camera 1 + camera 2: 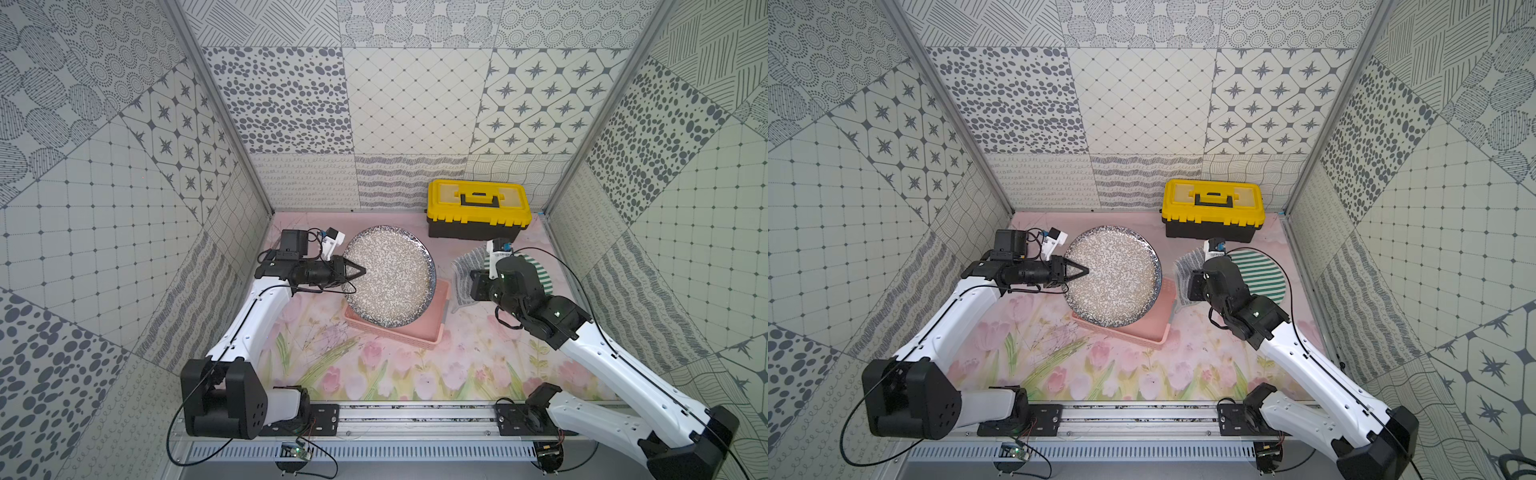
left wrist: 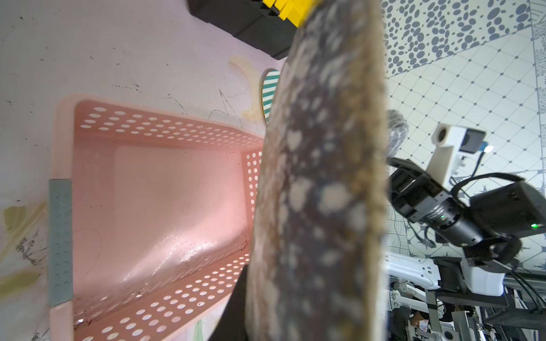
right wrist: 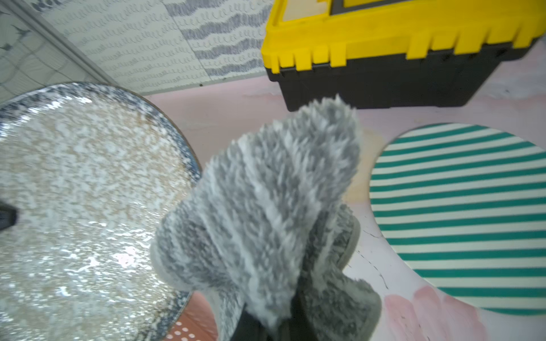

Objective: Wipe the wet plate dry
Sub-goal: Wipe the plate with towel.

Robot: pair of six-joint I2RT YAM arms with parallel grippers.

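The speckled plate (image 1: 395, 278) (image 1: 1117, 278) has a dark blue rim and is held tilted above a pink basket. My left gripper (image 1: 360, 272) (image 1: 1082, 272) is shut on its left rim. In the left wrist view the plate (image 2: 319, 177) fills the middle, with one dark finger (image 2: 235, 313) against its underside. Its face glistens with water in the right wrist view (image 3: 88, 206). My right gripper (image 3: 274, 324) is shut on a fluffy grey striped cloth (image 3: 266, 200). The cloth (image 1: 466, 272) (image 1: 1185, 270) hangs just right of the plate and is not touching it.
The perforated pink basket (image 1: 419, 334) (image 1: 1144, 337) (image 2: 63, 133) sits under the plate. A yellow and black toolbox (image 1: 478, 210) (image 1: 1212, 205) stands at the back. A round green-striped mat (image 1: 1264, 276) (image 3: 461, 212) lies beneath the right arm. Patterned walls close in on three sides.
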